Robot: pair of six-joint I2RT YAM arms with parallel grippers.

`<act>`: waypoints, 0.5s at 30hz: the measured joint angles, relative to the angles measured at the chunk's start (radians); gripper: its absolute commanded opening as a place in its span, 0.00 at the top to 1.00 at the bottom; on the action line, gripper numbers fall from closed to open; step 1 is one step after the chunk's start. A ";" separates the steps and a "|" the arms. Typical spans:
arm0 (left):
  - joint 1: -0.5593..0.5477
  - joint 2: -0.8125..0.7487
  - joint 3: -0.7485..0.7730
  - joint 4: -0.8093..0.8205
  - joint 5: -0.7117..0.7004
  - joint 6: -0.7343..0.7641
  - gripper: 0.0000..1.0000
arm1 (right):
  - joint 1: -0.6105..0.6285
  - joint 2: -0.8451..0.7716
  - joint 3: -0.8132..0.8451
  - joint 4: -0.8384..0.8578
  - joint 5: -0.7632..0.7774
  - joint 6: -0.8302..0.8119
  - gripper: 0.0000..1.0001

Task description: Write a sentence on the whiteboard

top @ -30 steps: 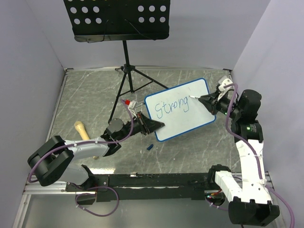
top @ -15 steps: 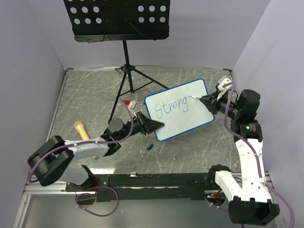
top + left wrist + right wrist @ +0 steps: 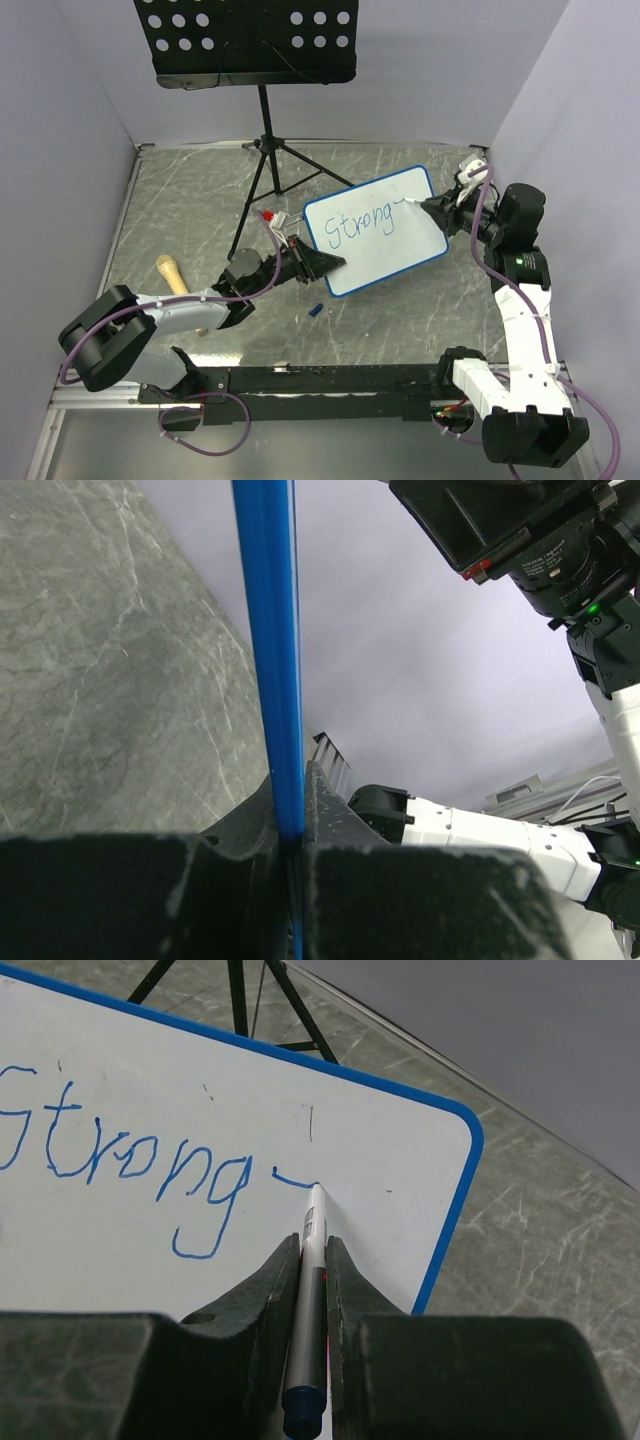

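My left jaws are clamping shut on the blue edge of the whiteboard (image 3: 390, 250). My right jaws are pinching a marker (image 3: 308, 1290), its tip touching the board after the "Strong" lettering (image 3: 125, 1165).

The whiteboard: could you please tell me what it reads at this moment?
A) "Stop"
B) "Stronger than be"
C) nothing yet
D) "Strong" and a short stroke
D: in the right wrist view the lettering on the whiteboard spells "Strong", and the marker tip sits at the end of a short stroke after the g.
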 measured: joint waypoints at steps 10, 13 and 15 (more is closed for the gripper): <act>0.000 0.016 0.001 0.003 0.026 -0.014 0.99 | 0.000 0.005 0.000 0.012 -0.041 0.018 1.00; 0.001 0.016 0.001 0.006 0.027 -0.014 0.99 | 0.000 0.005 0.000 0.014 -0.049 0.019 1.00; 0.000 0.016 0.001 0.007 0.027 -0.014 0.99 | 0.000 0.005 0.000 0.013 -0.056 0.018 1.00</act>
